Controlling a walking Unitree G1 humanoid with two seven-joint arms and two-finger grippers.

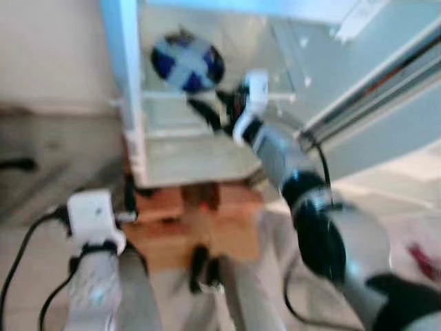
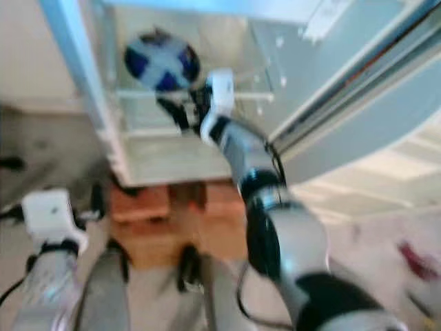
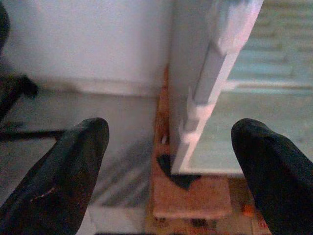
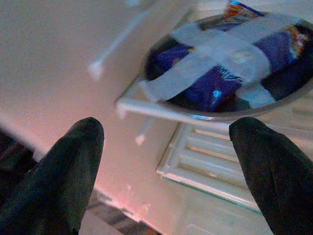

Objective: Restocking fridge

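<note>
Right wrist view showed the right claw (image 4: 166,161) spread wide, empty, near the taped bowl (image 4: 230,63) on the fridge shelf (image 4: 161,105); withdrawing straight would avoid nudging it.

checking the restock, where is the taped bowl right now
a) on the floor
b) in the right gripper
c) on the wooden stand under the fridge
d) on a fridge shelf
d: the bowl sits on a white shelf inside the fridge, while the right gripper is open just in front of it, its fingers not touching it.
</note>
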